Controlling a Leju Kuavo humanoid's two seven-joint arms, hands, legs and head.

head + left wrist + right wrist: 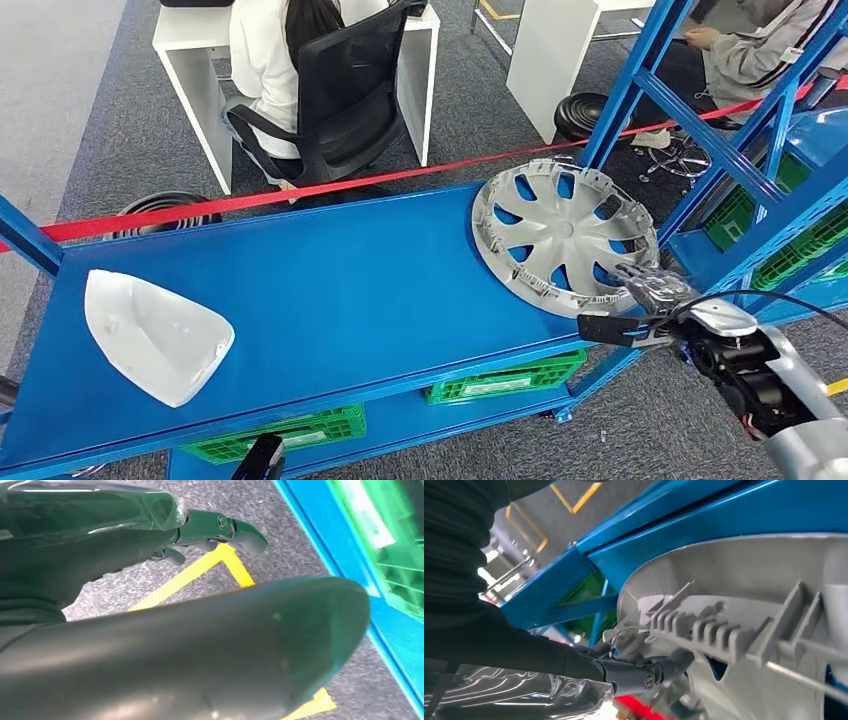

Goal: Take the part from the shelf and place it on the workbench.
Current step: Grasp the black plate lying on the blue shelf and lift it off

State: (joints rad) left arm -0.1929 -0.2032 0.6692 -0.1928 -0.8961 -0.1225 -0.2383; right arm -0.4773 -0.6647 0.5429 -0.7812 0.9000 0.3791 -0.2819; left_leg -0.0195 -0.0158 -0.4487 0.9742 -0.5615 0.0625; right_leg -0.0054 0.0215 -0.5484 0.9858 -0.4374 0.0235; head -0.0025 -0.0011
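Right hand [655, 300] is at the hubcap's [562, 235] near rim at the shelf [330, 290] edge, where reach is shortest; left hand [220, 530] hangs holding nothing.

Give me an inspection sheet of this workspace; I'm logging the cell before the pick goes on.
Surface: blue shelf deck, bare between the two parts.
Job's things: grey hubcap lies inner side up at the deck's right end; white mirror cover at the left end.
Clutter: green crates on the level below.
Hands: right hand at the hubcap's near rim, fingers on its clips, grip cannot be confirmed; left hand hangs over the floor, holding nothing.
Cables: black cable at the right wrist.
Surroundings: red barrier tape; seated person behind it.
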